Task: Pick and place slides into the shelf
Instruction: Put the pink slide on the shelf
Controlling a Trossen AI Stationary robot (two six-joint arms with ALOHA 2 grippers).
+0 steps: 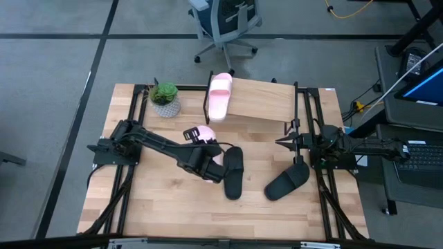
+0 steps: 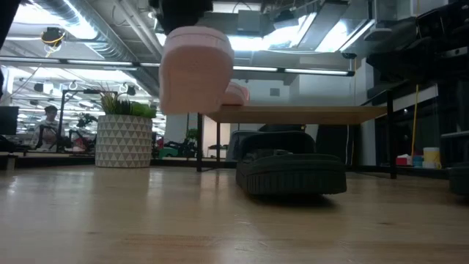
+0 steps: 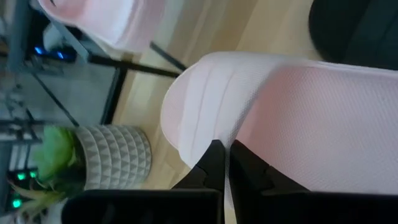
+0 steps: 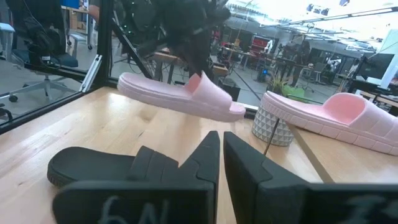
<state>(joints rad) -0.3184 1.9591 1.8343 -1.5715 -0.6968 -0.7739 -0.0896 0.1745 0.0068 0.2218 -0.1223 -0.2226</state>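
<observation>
My left gripper [image 1: 210,156] hangs over the table's middle, shut on a light pink slide [image 1: 199,133] that is lifted off the wood; the low view shows this slide [image 2: 196,70] end-on, high above the tabletop. A second pink slide [image 1: 220,95] lies on the left end of the shelf [image 1: 266,104] at the far edge. Two black slides [image 1: 234,173] [image 1: 287,183] lie flat on the table to the right of the held one. My right gripper [image 1: 287,142] waits shut at the right edge, touching nothing. My left gripper pinches the pink slide's wide strap at its edge [image 3: 239,134], one finger [image 3: 213,160] on each side of it. It comes from above, slanting down toward the table's right. The slide [image 4: 180,96] hangs clear of the table, nearly level, sole down.
A potted plant in a white patterned pot [image 1: 166,102] stands at the far left, beside the shelf. The shelf's plank [image 2: 293,114] has open room to the right of the pink slide. Black frame rails [image 1: 304,117] run along both table sides.
</observation>
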